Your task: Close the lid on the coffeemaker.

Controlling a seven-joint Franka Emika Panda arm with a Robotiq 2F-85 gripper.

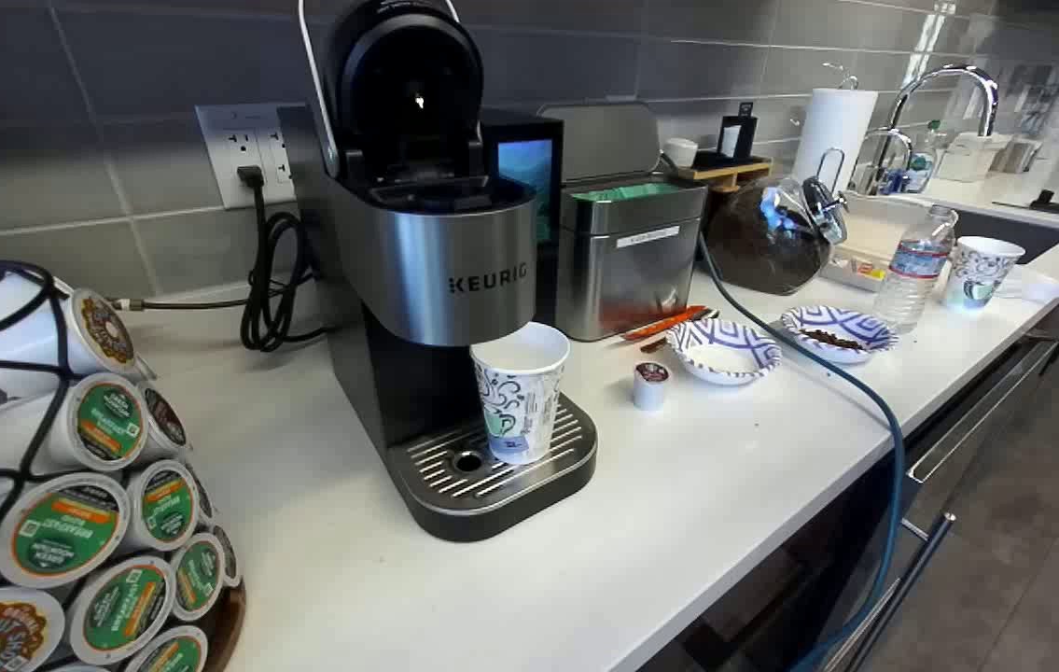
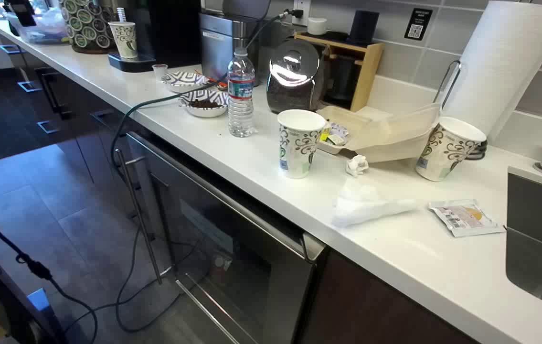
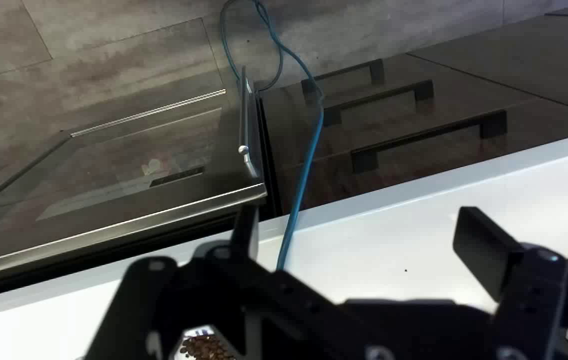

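Note:
The coffeemaker point(image 1: 443, 289), silver and black with KEURIG on its front, stands on the counter. Its lid point(image 1: 408, 79) is raised upright, with its black inner side facing forward and a silver handle bar up beside it. A paper cup point(image 1: 522, 411) stands on its drip tray. The coffeemaker's dark side point(image 2: 173, 33) also shows in an exterior view, where its top is cut off and the lid is out of view. My gripper point(image 3: 361, 230) is open and empty above the counter's front edge in the wrist view. It is not seen in either exterior view.
A rack of coffee pods point(image 1: 72, 523) stands beside the coffeemaker. A steel box point(image 1: 627, 252), a white pod point(image 1: 650, 385), patterned bowls point(image 1: 725, 353) and a water bottle point(image 1: 912, 271) are on its other side. A blue cable point(image 3: 309, 160) hangs over the counter edge.

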